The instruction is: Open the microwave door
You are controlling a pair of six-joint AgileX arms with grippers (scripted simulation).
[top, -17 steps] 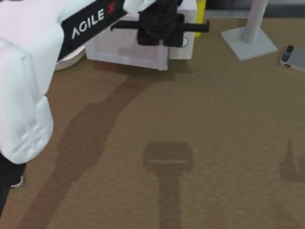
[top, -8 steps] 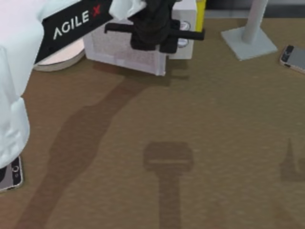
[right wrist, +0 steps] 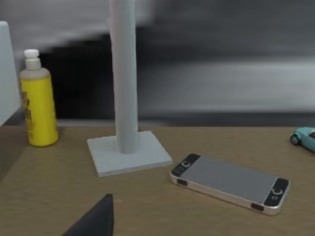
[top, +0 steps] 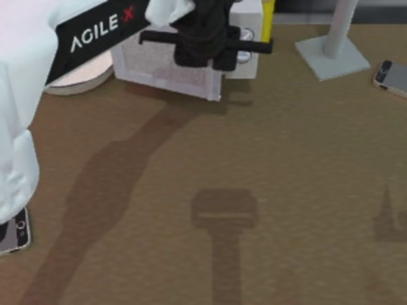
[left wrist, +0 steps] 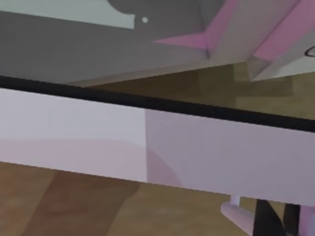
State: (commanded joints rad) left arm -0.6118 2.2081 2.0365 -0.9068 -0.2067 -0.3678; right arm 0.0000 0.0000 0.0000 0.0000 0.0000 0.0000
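Note:
The white microwave point(top: 249, 25) stands at the back of the table, its knob panel facing the front. The microwave door point(top: 166, 65), with a speckled grey mesh window, is ajar, its free edge swung out toward the table's front. My left gripper point(top: 206, 37) sits over that free edge, shut on the door's pale bar handle point(left wrist: 239, 215). In the left wrist view, dark fingers point(left wrist: 268, 221) sit beside the handle under the door's white edge point(left wrist: 147, 142). Only a dark corner of my right gripper point(right wrist: 96, 222) shows, parked low on the table's right side.
A cream bowl point(top: 79, 79) lies left of the microwave, partly under my left arm. A yellow bottle point(right wrist: 38, 105), a grey post on a square base point(top: 331, 54) and a phone point(top: 391, 76) stand at the back right. Another phone point(top: 16, 232) lies at the left edge.
My left arm has drawn back to the left, taking the door's free edge slightly outward and uncovering the phone at the left edge. Little has moved in the last half second.

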